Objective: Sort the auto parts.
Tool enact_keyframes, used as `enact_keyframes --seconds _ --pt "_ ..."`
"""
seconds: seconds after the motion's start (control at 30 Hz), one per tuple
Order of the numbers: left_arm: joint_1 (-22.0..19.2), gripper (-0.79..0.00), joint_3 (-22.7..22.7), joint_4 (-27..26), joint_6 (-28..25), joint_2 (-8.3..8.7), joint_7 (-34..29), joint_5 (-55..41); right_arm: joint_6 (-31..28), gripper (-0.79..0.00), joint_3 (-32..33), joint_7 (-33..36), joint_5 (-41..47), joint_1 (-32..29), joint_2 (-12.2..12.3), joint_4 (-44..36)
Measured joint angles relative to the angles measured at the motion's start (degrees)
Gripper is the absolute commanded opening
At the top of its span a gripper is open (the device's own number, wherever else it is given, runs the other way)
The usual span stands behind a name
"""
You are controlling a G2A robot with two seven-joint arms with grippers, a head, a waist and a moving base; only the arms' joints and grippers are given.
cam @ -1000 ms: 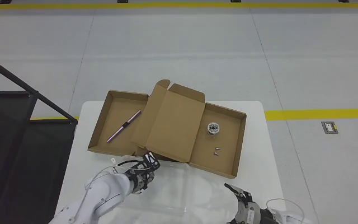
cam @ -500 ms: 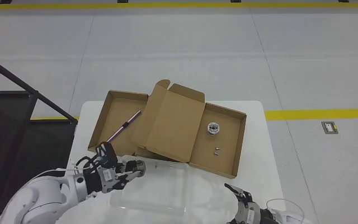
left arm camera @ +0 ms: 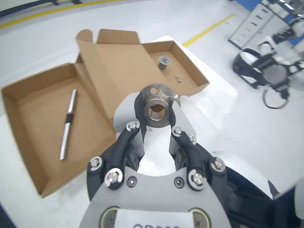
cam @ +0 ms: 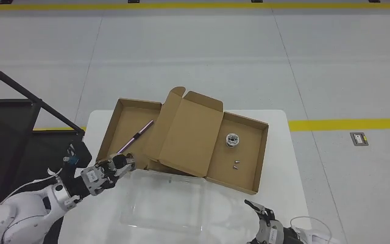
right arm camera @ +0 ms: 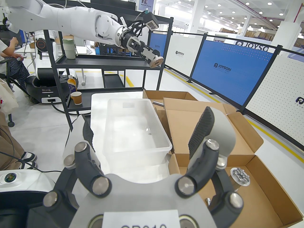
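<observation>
The flange [left arm camera: 158,91] is clamped in the left gripper [left arm camera: 155,113], raised above the near edge of the box [cam: 186,131] on its left side. In the box's left compartment lies a rod [left arm camera: 68,124]. A hub [left arm camera: 163,62] and two screws [left arm camera: 178,78] lie in its right one. A clear bin [right arm camera: 163,131] stands just beside the box's near edge and holds one bit too small to tell. The right gripper [right arm camera: 147,124] hangs spread apart off the box's near right corner. Sorting looks mostly done: the flange needs placing, and perhaps that bit.
</observation>
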Motion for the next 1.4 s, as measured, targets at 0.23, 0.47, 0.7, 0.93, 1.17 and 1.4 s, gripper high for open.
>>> enact_keyframes --seconds 0.23,0.47,0.7,0.93,1.17,1.4 --pt "-10.65 -0.785 9.49 5.56 25.22 -1.62 -1.85 13.67 0.00 0.000 0.00 0.00 0.00 0.00 0.00 0.00" --pt "-19.05 -0.785 15.28 11.26 30.33 -2.52 -4.77 14.87 0.00 0.000 0.00 0.00 0.00 0.00 0.00 0.00" --pt "-18.81 -0.785 15.22 11.21 30.31 -2.51 -4.74 14.86 0.00 0.000 0.00 0.00 0.00 0.00 0.00 0.00" --pt "-22.56 -0.785 17.62 15.28 32.50 -3.25 -7.20 15.37 0.00 0.000 0.00 0.00 0.00 0.00 0.00 0.00" --pt "-36.30 -0.785 29.00 31.56 36.09 -6.82 -6.21 15.17 0.00 0.000 0.00 0.00 0.00 0.00 0.00 0.00" --pt "-50.45 -0.785 40.78 50.71 36.75 -12.38 -4.62 12.35 0.00 0.000 0.00 0.00 0.00 0.00 0.00 0.00"
